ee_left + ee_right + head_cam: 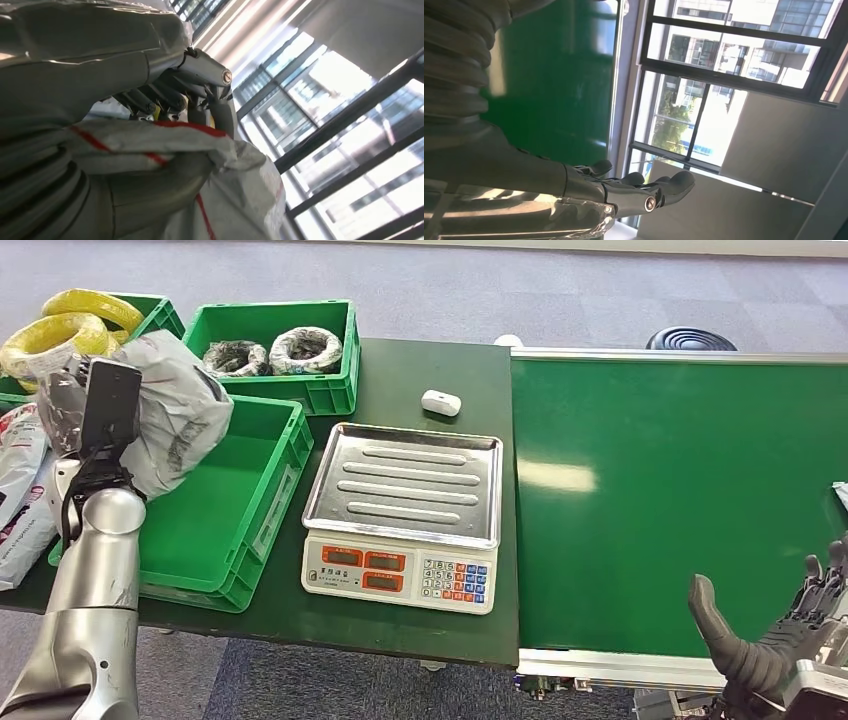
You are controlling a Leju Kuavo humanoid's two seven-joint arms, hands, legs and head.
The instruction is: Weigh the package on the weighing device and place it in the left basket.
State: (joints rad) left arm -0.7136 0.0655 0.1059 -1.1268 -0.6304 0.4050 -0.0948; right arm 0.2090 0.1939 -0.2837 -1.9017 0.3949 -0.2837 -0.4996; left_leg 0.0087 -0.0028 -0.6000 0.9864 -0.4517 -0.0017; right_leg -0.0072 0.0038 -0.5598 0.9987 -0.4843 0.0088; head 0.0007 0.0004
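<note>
package (pixel 175 410): grey crumpled bag, held above left basket (pixel 215 530) | weighing device (pixel 405 515): tray bare

Dark green table (pixel 420 375) at left, green conveyor belt (pixel 680 490) adjoining on right. On table: electronic scale (pixel 403 516) with bare steel tray, near edge; small white device (pixel 441 402) just beyond it; green basket (pixel 225 505) left of scale; second green basket (pixel 280 350) with wrapped coils, far side; white bags (pixel 20 490) at far left.
</note>
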